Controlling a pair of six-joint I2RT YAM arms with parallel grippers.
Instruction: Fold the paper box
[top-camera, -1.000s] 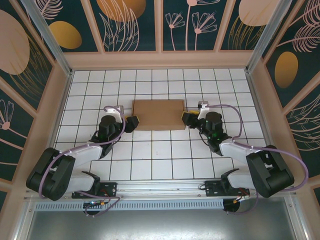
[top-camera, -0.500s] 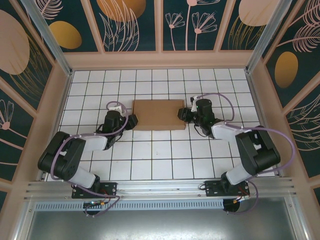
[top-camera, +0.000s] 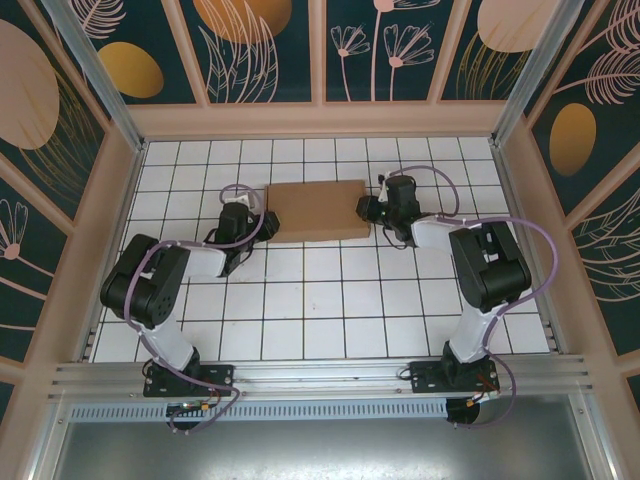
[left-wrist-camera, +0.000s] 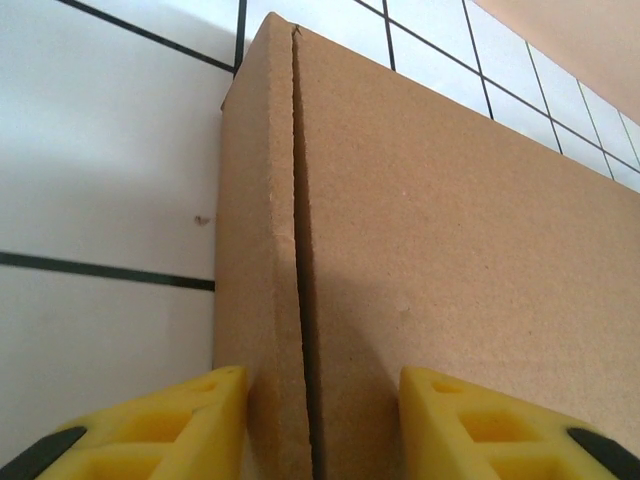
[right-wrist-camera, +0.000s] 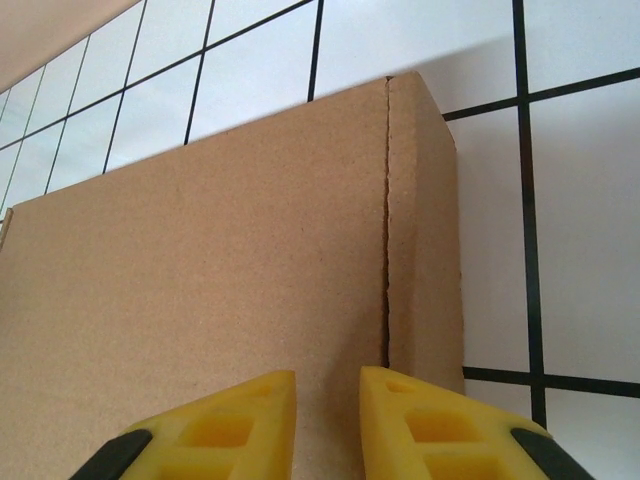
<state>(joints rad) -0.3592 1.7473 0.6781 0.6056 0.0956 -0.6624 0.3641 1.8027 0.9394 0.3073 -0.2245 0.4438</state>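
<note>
Top external shows the left gripper (top-camera: 260, 228) at the left end of the paper box (top-camera: 318, 210), jaws spread astride its end crease. The closed box lies flat on the far half of the tiled table (top-camera: 300, 300), and the right gripper (top-camera: 366, 209) meets its right end, jaws narrowly parted.

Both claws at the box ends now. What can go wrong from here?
The left claw straddles the seam beside the end wall of the cardboard box: closing there could crush the corrugated edge or pry it open. The right claw has its jaws narrow at its end's seam: they may slip off rather than grip. The box lies loose and slightly askew on the tiled table: uneven pushes could spin it.
</note>
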